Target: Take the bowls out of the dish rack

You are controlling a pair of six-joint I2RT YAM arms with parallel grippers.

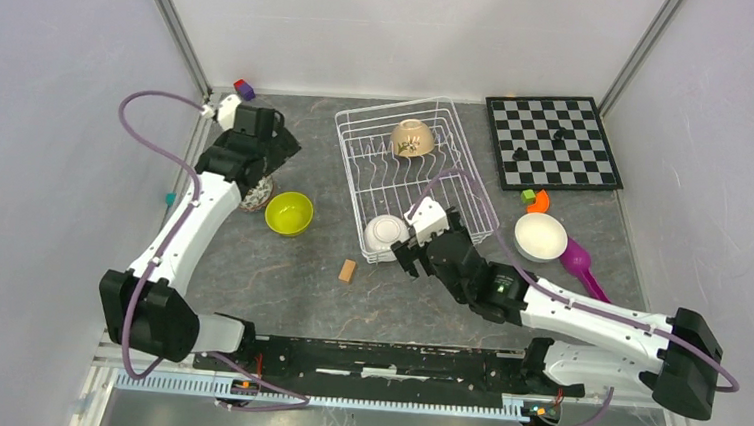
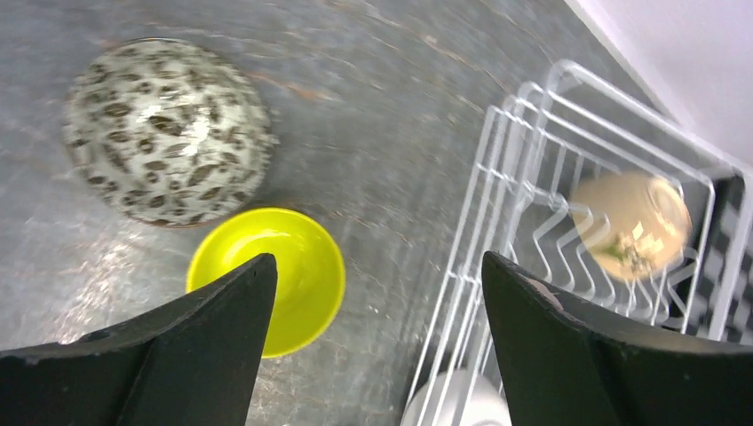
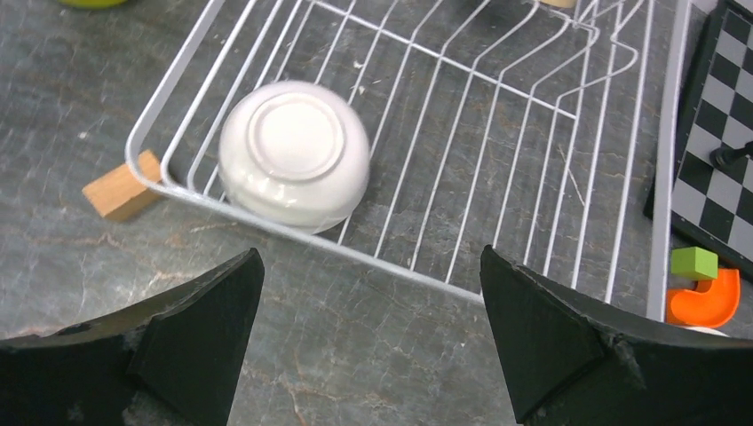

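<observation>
Currently the right gripper (image 3: 368, 257) hangs spread and empty over the near rim of the rack (image 3: 400, 267), a white bowl (image 3: 295, 153) upturned inside at eleven o'clock, while the left gripper (image 2: 377, 259), also spread, has the green bowl (image 2: 266, 280) at nine and the beige bowl (image 2: 630, 226), racked, at three.

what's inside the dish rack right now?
Two bowls: a beige bowl tipped on its side at the far end of the dish rack, and a white bowl upside down in its near-left corner. Anything under that inverted bowl is hidden.
</observation>
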